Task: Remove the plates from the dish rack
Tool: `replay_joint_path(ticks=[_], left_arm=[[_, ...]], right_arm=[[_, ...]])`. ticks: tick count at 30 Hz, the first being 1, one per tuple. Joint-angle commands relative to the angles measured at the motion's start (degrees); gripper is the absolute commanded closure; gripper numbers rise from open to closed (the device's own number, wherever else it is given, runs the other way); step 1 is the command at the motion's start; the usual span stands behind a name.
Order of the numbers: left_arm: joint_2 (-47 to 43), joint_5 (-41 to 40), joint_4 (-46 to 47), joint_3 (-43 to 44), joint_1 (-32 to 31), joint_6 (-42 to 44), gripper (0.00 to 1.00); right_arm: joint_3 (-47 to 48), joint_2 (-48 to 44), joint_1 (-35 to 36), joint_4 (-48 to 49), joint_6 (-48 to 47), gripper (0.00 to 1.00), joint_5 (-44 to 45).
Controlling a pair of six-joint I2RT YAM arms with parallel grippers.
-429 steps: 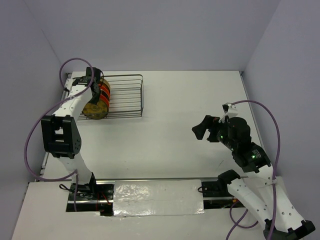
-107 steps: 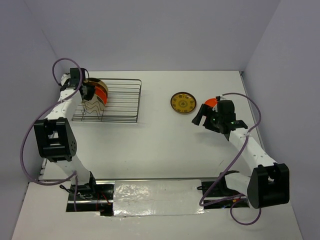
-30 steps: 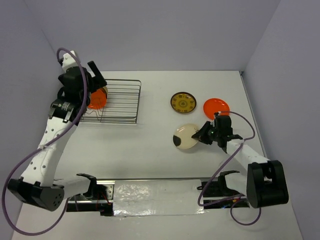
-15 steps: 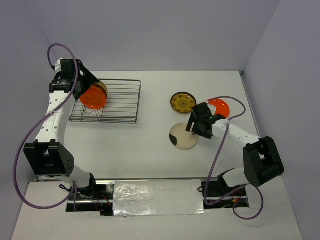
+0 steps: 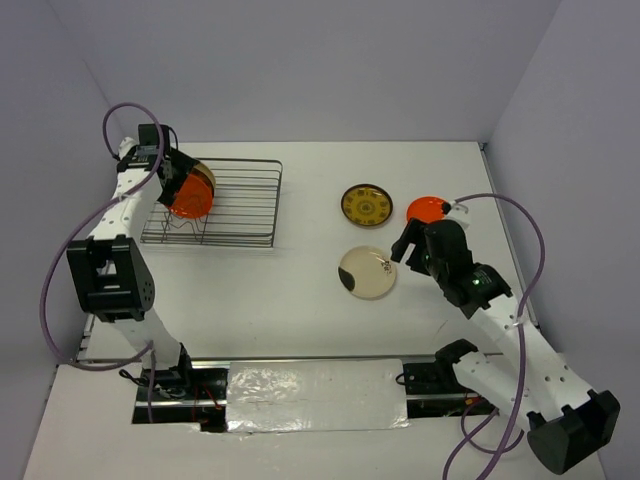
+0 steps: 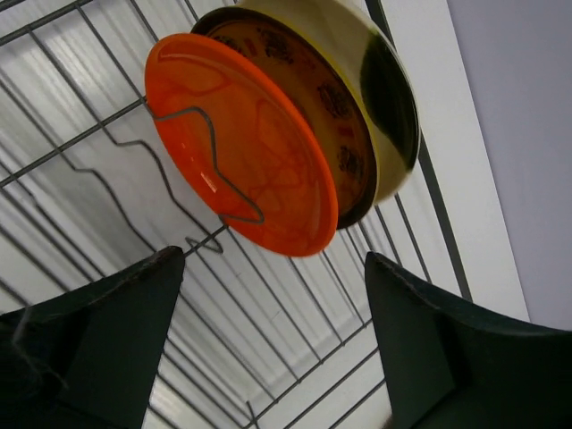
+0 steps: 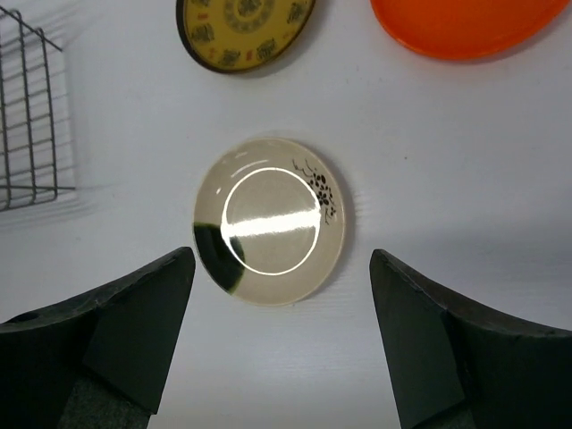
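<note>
- Right claw (image 5: 408,244): spread wide, holding nothing, hanging over the right side of the bench (image 5: 290,310).
- Beige plate (image 7: 268,219): flat on the bench straight below the right claw, untouched.
- Yellow plate (image 7: 243,27) and orange plate (image 7: 465,22): flat on the bench just beyond the beige plate, apart from each other.
- Rack (image 5: 240,195): far left of the bench, well apart from the right claw. Your left arm is much the nearer.
- Left claw (image 6: 273,259): spread wide, holding nothing, at the rack's left end.
- Racked orange plate (image 6: 241,143): on edge in a wire divider, tilted, just ahead of the left claw and not touching it. It is first in line.
- Racked yellow plate (image 6: 335,134) and racked beige plate (image 6: 340,36): close behind the racked orange plate, leaning the same way.
- Note: the racked orange plate's rim slants across the jaw line, so you would likely turn the wrist to straddle it.
</note>
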Motion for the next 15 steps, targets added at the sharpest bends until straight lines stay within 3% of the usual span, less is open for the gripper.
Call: replay_joint_path(ticks=[1,7,13,15], left_arm=[[3.4,-1.4,3.1,5.1,0.5,-1.6,0.11],[9.0,-2.4,3.3,6.8,0.5,-2.0,0.13],[8.8,-4.2,4.4,5.0,0.5,-1.9,0.35],[8.2,-4.4,5.1,3.9,0.5,-2.2,0.36]], right_arm=[[-4.0,0.6,0.5,2.2,-1.9,0.14,-4.3],[-6.1,3.7,0.7,5.0,-2.4,0.14,-6.0],[-5.6,7.0,0.8,6.5,-3.0,0.14,-5.6],[-5.4,8.0,0.8,7.2,-2.9,0.14,-6.0]])
